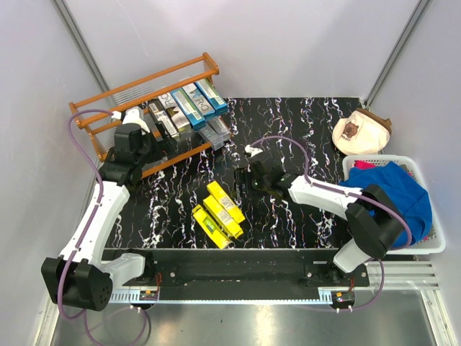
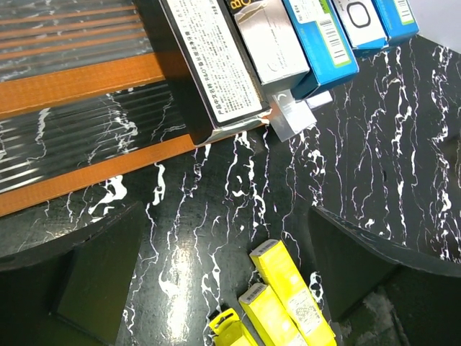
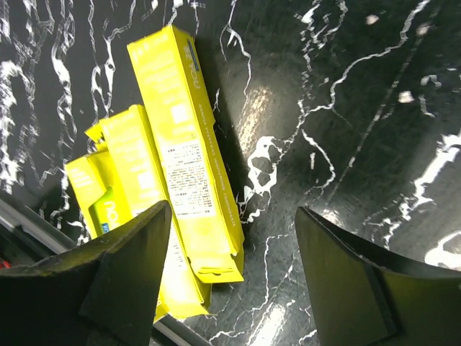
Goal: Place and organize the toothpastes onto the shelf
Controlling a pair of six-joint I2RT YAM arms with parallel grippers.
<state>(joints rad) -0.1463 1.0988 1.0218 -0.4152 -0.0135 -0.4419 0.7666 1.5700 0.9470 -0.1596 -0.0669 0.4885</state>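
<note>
Bare black marble tabletop [image 3: 360,130] is lying open ahead of the right claw [image 3: 230,209]; three bright yellow cartons [image 3: 184,144] are crowding one spread finger. Ahead of the left claw [image 2: 225,209], the orange-brown wooden rack rail [image 2: 86,176] and a black carton [image 2: 216,72] are blocking passage.

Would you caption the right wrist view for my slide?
Open right gripper poised over three yellow toothpastes on the black table.

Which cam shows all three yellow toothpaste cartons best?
Top external: all three yellow cartons lie whole and unobstructed. Right wrist is closer, but the right gripper hides part of two. Left wrist catches only parts of them at its bottom edge.
</note>
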